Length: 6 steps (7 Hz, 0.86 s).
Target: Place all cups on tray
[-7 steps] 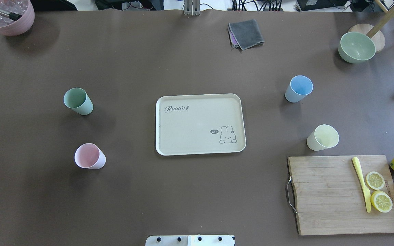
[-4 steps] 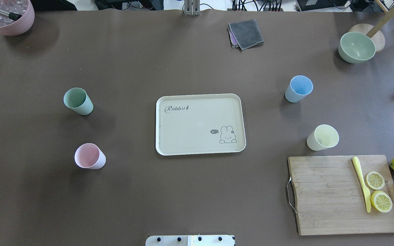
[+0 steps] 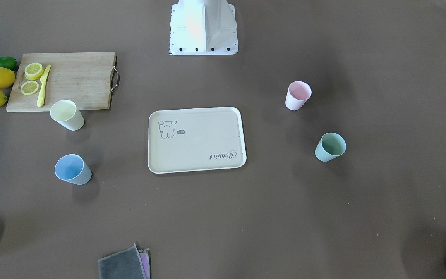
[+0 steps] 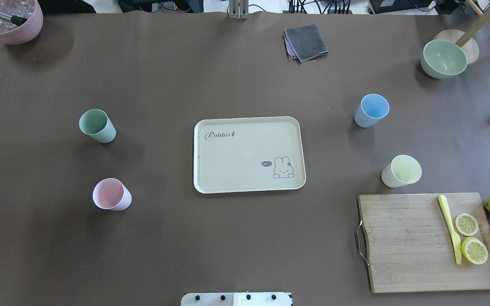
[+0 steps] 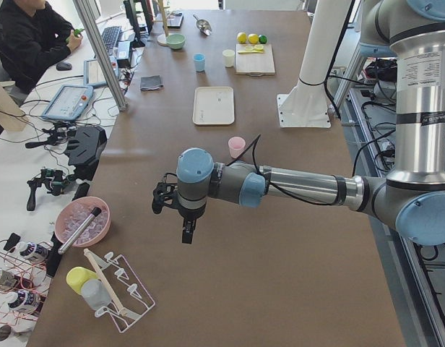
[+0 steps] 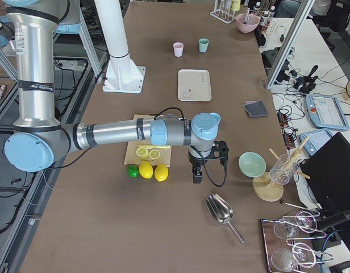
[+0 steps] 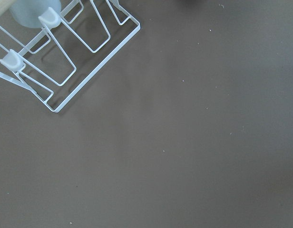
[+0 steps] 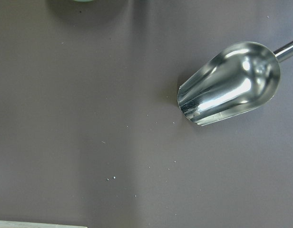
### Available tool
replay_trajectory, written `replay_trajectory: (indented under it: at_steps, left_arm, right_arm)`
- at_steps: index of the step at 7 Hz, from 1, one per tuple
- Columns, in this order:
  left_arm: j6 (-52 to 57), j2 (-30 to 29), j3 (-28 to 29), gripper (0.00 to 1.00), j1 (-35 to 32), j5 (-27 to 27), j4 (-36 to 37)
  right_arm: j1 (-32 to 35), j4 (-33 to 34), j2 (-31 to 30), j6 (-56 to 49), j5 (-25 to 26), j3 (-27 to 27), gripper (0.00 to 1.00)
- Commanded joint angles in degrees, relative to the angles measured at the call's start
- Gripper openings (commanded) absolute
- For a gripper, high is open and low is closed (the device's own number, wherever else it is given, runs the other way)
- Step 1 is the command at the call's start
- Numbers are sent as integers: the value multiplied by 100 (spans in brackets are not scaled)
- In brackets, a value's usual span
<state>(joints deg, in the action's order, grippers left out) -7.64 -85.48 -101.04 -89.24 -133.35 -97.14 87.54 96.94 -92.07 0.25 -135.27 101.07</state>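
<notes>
**A:** What fills the room, biggest first?

**B:** The brown bench (image 4: 245, 63). Then the left arm (image 5: 302, 186) stretches over one end of it. Its left gripper (image 5: 185, 230) hangs above the surface near a white wire rack (image 7: 50, 16). The right arm (image 6: 118, 133) reaches over the far end, with the right gripper (image 6: 196, 172) near a metal scoop (image 8: 232, 83). From the side I cannot tell whether either gripper's fingers are apart or together.

**A:** And the tray?

**B:** The cream tray (image 4: 245, 170) lies flat mid-bench. I'm calling twelve the direction away from the robot. A wooden cutting board (image 4: 402, 242), larger than the tray, lies at four o'clock from it.

**A:** The cups?

**B:** All upright on the bench, well apart from the tray. The mint green cup (image 4: 97, 126) is at nine, the pink cup (image 4: 111, 194) toward eight and the light blue cup (image 4: 371, 110) at two. The pale yellow cup (image 4: 401, 171) is at three, near the board.
</notes>
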Motion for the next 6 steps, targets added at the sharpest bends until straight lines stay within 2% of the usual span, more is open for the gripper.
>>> replay_trajectory:
  at_steps: [1,4,5,6]
  left_arm:
    - [-27,-73,13,98,12,-15,-59]
    - [-36,-259,23,98,327,-24,-68]
    - [-10,-250,31,98,355,-33,-338]
    - [-36,-206,153,98,355,-42,-1010]
  right_arm:
    - [0,0,4,10,1,9,100]
    - [-52,-18,57,10,-87,79,100]
    - [-270,-139,118,97,-87,141,100]
    - [-525,-193,293,550,-52,254,100]
